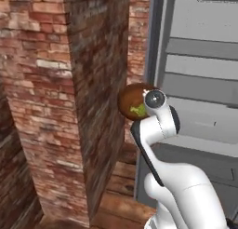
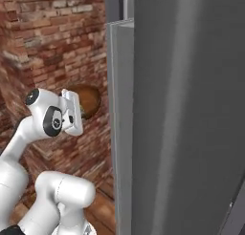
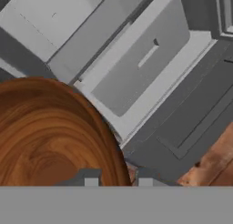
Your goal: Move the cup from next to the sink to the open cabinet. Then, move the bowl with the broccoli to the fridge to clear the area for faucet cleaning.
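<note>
Gripper: the gripper [image 3: 118,178] shows as two small dark finger tips at the bottom of the hand view, with the rim of the bowl running down between them; it is closed on that rim and carries the bowl in the air.
Bowl: the bowl [image 1: 131,98] is a round, dark brown wooden one, held up at the end of the arm, in front of the open fridge. In the left base view it stands nearly on edge, its hollow turned toward the camera and away from the fridge shelves. Being round, it has no long axis of its own. In the hand view its grained inner wall spreads over the lower left.
Broccoli: the broccoli [image 1: 138,110] is a small light-green floret lying low inside the bowl, just beside the wrist.
Arm: the white arm [image 2: 48,119] rises from the base and bends at the wrist just behind the bowl.
Fridge: the fridge [image 1: 204,74] is open, with grey shelves stacked one above another close ahead of the bowl; in the right base view its door [image 2: 186,124] shows its broad dark face.
Drawer: a light grey fridge drawer [image 3: 141,66] with a slot handle sits beyond the bowl in the hand view.
Brick wall: a brick wall [image 1: 51,93] stands left of the fridge.
Floor: a wooden plank floor [image 1: 121,191] runs below.
</note>
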